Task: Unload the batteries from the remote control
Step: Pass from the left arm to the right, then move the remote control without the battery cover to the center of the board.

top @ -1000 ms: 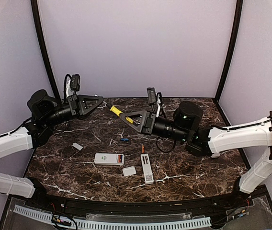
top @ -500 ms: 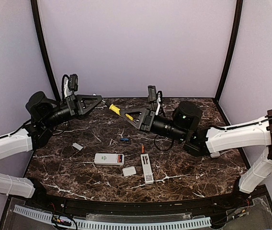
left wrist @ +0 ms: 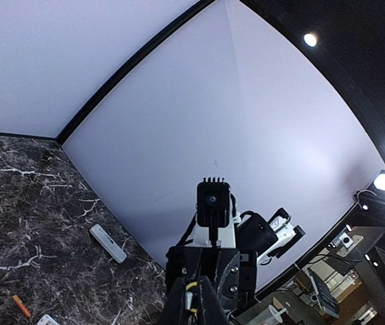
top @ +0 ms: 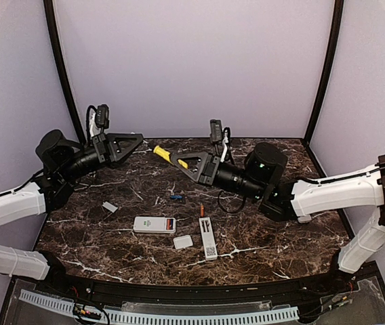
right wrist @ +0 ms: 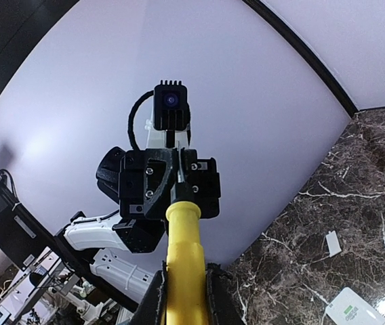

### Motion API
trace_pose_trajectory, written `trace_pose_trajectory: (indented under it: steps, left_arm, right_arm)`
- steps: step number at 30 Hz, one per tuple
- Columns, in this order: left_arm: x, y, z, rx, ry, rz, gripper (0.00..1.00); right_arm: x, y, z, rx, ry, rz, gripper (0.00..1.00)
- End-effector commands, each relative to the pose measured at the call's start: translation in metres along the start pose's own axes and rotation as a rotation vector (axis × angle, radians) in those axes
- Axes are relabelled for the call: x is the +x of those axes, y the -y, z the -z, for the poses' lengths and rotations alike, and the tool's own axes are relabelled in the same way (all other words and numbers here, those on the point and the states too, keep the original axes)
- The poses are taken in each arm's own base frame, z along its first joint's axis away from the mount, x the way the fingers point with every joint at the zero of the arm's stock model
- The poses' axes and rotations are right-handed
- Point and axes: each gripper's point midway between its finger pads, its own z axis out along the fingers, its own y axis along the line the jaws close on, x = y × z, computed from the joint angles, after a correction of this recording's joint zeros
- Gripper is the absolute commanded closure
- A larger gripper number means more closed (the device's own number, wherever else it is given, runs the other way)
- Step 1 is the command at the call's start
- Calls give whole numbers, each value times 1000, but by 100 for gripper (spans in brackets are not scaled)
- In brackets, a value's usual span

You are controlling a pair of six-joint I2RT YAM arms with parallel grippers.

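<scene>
A wide white remote [top: 153,224] lies at the table's middle with a red battery [top: 170,224] showing in its open right end. A slim white remote [top: 208,239] lies to its right. A blue battery [top: 175,197] and an orange battery [top: 201,210] lie loose behind them. My right gripper [top: 181,162] is raised and shut on the yellow-handled tool [top: 163,155]. My left gripper [top: 140,138] faces it, its fingers closed round the tool's thin metal tip [right wrist: 179,162]. In the left wrist view the slim remote [left wrist: 108,243] and the orange battery [left wrist: 21,306] show.
A flat white cover [top: 183,241] lies between the two remotes and another [top: 110,207] lies to the left. The second cover [right wrist: 331,244] and the wide remote [right wrist: 355,308] show in the right wrist view. Lilac walls close the back and sides.
The right gripper and the tool it holds have shifted slightly toward the back wall. Nothing on the table has moved.
</scene>
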Motion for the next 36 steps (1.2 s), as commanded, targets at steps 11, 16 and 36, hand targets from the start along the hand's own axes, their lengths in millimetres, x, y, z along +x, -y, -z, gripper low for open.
trace_pose_trajectory:
  steps: [11, 16, 36]
  left_arm:
    - [38, -86, 12, -409, -241, -127, 18]
    - [69, -144, 18, -558, -331, -45, 18]
    - [148, -254, 31, -761, -584, 120, 18]
  right_arm:
    - [-29, 47, 56, 450, 58, 103, 100]
    - [-30, 66, 81, 561, 55, 95, 100]
    - [-8, 100, 90, 658, -24, 44, 100]
